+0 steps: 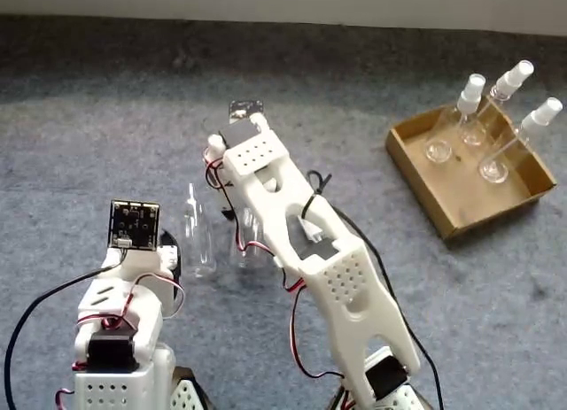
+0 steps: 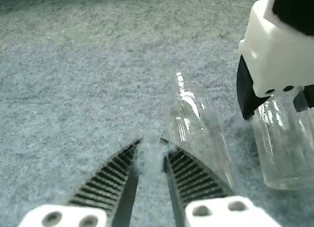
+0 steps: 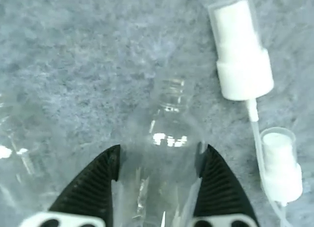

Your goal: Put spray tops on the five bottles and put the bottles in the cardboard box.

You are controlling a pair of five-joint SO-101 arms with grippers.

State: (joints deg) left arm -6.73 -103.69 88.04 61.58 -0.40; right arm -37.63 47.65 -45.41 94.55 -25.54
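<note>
My right gripper [image 3: 161, 156] holds a clear topless bottle [image 3: 169, 134] by its body, jaws closing, threaded neck pointing away. Two white spray tops [image 3: 243, 50] [image 3: 280, 163] lie on the carpet just beyond it. In the high view the right gripper [image 1: 241, 131] is at the table's middle. My left gripper [image 2: 151, 144] hovers low over the carpet, open only a narrow gap and holding nothing. A second clear bottle [image 2: 196, 124] lies near one of its fingers. The cardboard box [image 1: 416, 175] holds three bottles with spray tops [image 1: 469, 91].
Grey carpet covers the whole table. The right arm [image 1: 345, 277] stretches diagonally over one of the two lying bottles [image 1: 197, 242] [image 1: 248, 242]. The left arm [image 1: 120, 313] sits at the near left. The box stands at the far right, apart from both arms.
</note>
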